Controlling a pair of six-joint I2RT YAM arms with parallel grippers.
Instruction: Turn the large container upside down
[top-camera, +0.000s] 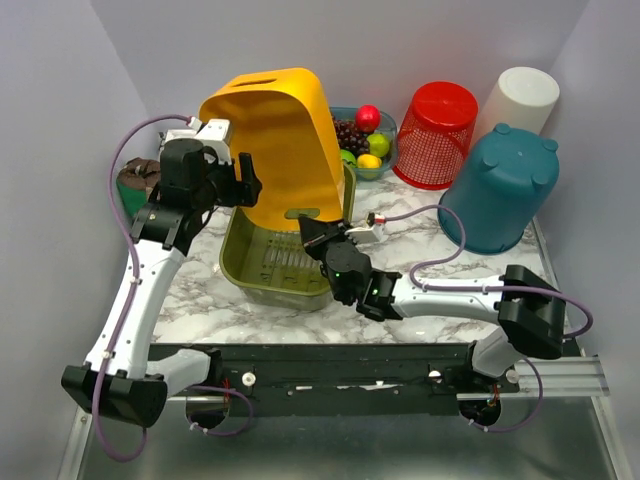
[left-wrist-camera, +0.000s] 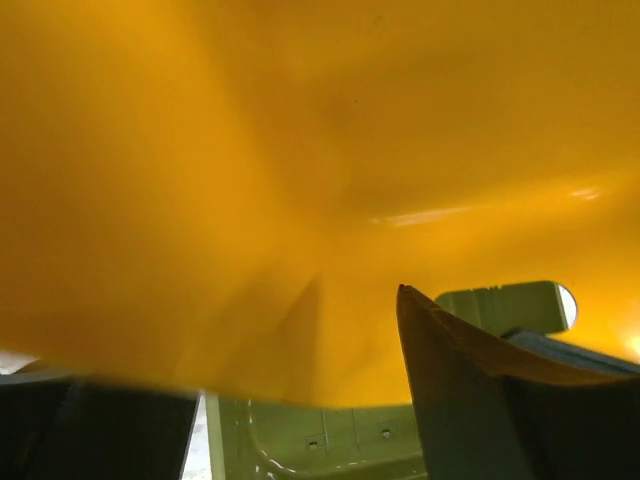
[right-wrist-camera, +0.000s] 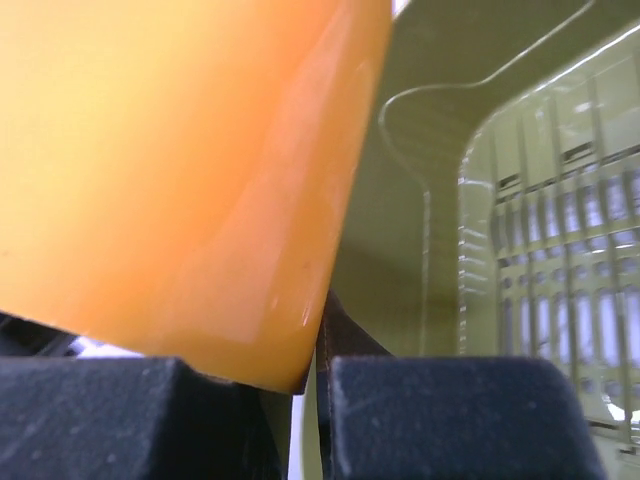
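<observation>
Above the marble table the yellow bin hangs tilted, mouth to the front, over the green crate, left gripper spread open beside its wall, right gripper pinching the lower rim, so ease that rim down gently before letting go.

The yellow container is glossy smooth plastic, the green crate slotted plastic.

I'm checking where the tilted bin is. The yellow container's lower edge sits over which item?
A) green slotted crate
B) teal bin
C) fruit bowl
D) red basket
A: the yellow container hangs tilted, with its lower edge over the green slotted crate.
</observation>
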